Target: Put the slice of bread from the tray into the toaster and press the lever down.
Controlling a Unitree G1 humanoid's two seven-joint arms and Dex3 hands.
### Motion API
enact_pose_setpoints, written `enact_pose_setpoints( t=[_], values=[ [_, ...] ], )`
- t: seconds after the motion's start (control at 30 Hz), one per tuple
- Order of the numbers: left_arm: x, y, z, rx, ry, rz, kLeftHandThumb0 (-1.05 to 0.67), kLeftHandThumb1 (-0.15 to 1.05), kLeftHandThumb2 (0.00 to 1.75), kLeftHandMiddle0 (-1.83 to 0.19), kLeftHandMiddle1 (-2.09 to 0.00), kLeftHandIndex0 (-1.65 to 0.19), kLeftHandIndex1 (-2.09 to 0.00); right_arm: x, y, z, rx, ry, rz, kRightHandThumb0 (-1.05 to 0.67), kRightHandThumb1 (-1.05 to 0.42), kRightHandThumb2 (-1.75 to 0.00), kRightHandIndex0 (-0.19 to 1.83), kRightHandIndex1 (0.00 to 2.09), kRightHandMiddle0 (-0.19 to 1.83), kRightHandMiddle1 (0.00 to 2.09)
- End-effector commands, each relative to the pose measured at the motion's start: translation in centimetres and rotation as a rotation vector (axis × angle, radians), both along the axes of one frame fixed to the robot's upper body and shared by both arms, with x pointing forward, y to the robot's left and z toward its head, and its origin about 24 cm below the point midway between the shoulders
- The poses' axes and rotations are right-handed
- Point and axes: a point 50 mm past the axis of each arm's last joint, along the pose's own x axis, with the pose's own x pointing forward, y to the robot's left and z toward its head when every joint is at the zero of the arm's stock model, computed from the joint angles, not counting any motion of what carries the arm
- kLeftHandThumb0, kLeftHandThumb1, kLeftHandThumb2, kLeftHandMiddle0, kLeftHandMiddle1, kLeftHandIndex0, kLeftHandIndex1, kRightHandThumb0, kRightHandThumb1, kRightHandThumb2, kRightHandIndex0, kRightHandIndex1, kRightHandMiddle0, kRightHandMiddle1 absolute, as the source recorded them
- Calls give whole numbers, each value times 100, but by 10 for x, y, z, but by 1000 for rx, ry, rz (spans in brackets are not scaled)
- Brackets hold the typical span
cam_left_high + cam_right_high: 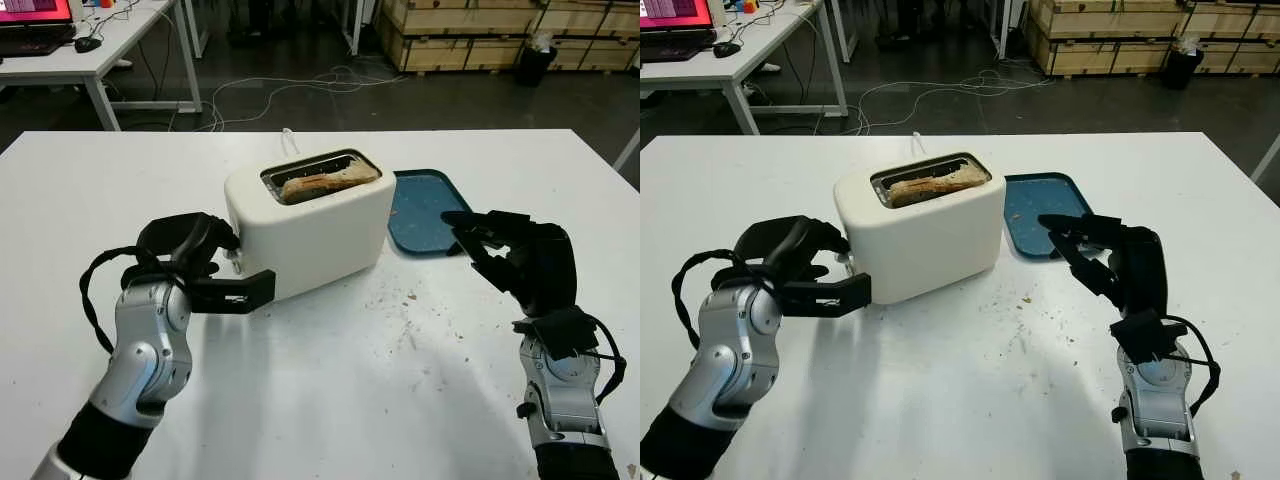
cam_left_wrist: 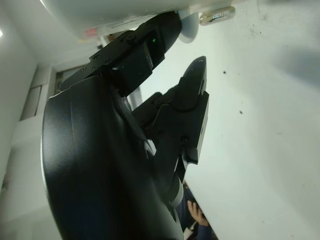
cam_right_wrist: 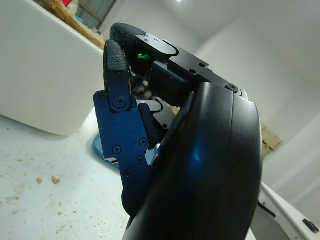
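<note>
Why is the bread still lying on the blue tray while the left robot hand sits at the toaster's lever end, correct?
Not quite. The bread is already in the toaster slot, as the left eye view shows; the blue tray holds none. The left robot hand is at the lever end.

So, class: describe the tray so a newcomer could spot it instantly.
Start at the white table, then find the cream toaster with bread in its slot. Beside it, towards the right hand, lies the tray: flat, blue, the sole coloured item there.

Two head cameras look down at the white plastic toaster (image 1: 308,222); both wrist cameras sit close beside it.
</note>
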Motion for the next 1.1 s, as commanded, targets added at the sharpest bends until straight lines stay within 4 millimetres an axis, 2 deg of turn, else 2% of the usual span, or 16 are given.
enact_pose_setpoints(
  t=[0.0, 0.07, 0.1, 0.13, 0.17, 0.27, 0.3, 0.33, 0.47, 0.63, 0.73, 0.8, 0.83, 0.87, 0.97, 1.07],
  values=[
    [-12, -16, -54, -9, 300, -75, -12, 92, 17, -117, -12, -96, -2, 1, -1, 3, 4, -8, 1, -43, -92, -18, 90, 127, 128, 0],
    [-14, -19, -71, 38, 370, -111, -12, 92, 12, -120, -11, -102, -4, 1, -1, 3, 6, -11, 6, -42, -92, -18, 91, 127, 128, 0],
    [-17, -21, -81, 55, 412, -128, -19, 88, 7, -121, -13, -104, -4, 1, -1, 3, 5, -11, 6, -42, -92, -18, 90, 128, 128, 0],
    [-20, -24, -93, 13, 523, -97, -22, 88, 5, -121, -14, -104, -3, 1, -2, 3, -4, -7, -1, -42, -92, -18, 90, 128, 128, 0],
    [-23, -27, -103, -23, 598, -84, -22, 90, 13, -111, -10, -90, -2, 0, -3, 3, -11, -5, -6, -43, -92, -18, 90, 127, 128, 0],
    [-32, -33, -122, -222, 745, -69, -26, 92, 18, -96, -4, -73, -1, 0, -3, 3, -2, -3, -3, -42, -92, -18, 91, 128, 128, 0],
    [-33, -34, -127, -300, 790, -66, -29, 92, 30, -75, -1, -63, -1, 0, -4, 3, 2, -1, -1, -43, -92, -17, 91, 128, 128, 0],
    [-33, -34, -128, -319, 806, -78, -32, 92, 36, -67, -1, -59, 0, 0, -3, 3, 5, 0, 0, -43, -92, -17, 91, 129, 128, 0],
    [-33, -30, -124, -291, 778, -125, -39, 92, 35, -61, -3, -52, -1, 1, -2, 2, 2, 0, 0, -42, -92, -17, 91, 130, 127, 0],
    [-29, -35, -128, -332, 832, -121, -31, 92, 41, -61, -1, -55, -2, 0, -2, 2, -3, -1, -2, -43, -92, -18, 91, 129, 128, 1],
    [-29, -35, -124, -300, 818, -130, -31, 92, 39, -62, -1, -55, -1, 0, -2, 2, -7, -4, -1, -43, -92, -18, 91, 129, 127, 0],
    [-28, -32, -112, -140, 746, -139, -38, 92, 33, -73, -6, -57, -1, 0, -1, 3, -12, -6, 0, -43, -92, -18, 91, 129, 127, 0],
    [-28, -32, -106, -84, 707, -124, -29, 92, 19, -89, -16, -69, -4, 1, -1, 2, -10, -8, 3, -43, -92, -18, 91, 129, 127, 0],
    [-27, -31, -99, -61, 677, -112, -23, 92, 14, -94, -22, -76, -4, 1, -1, 2, -7, -7, 3, -43, -92, -18, 91, 129, 127, 0],
    [-26, -30, -77, -9, 547, -114, -18, 92, 26, -99, -26, -84, -3, 0, 0, 2, 5, -9, 8, -43, -92, -18, 91, 129, 127, 0],
    [-27, -29, -48, -32, 359, -129, -17, 92, 14, -113, -33, -102, -7, 0, 2, 3, 12, -5, 12, -43, -92, -17, 92, 129, 127, 0]
  ],
)
